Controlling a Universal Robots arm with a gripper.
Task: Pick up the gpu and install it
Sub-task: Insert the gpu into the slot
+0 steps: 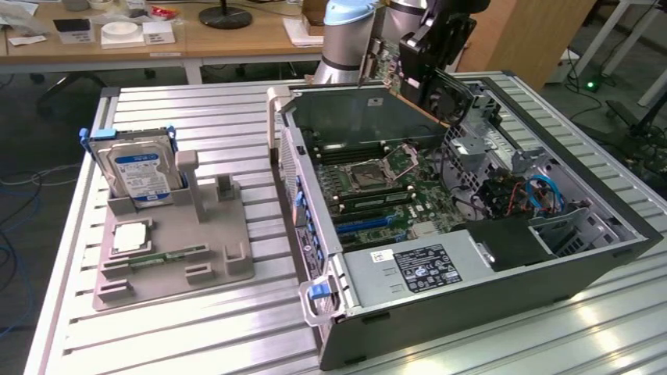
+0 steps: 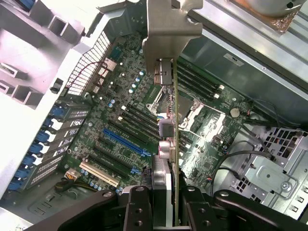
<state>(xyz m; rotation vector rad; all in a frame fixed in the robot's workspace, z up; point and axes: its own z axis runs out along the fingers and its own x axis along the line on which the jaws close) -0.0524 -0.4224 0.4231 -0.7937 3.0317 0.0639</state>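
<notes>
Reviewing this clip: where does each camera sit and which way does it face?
Exterior view: off the arm, raised, looking down over the table at the open case; arm and tool show, holding the gpu.
Wrist view: on the wrist, looking down along the gpu at the motherboard; tool fingers show.
Shared: gpu, tool, motherboard.

Gpu [image 2: 174,144]: thin flat circuit card, edge-on in the wrist view; silver metal bracket [image 2: 168,29] at the end away from the grip; dark face with cooler visible in the exterior view; clamped between the fingers of the gripper [image 2: 168,211]; held tilted, clear above the motherboard [image 2: 120,139] inside the open computer case [image 1: 583,266]; not seated in any slot.
</notes>
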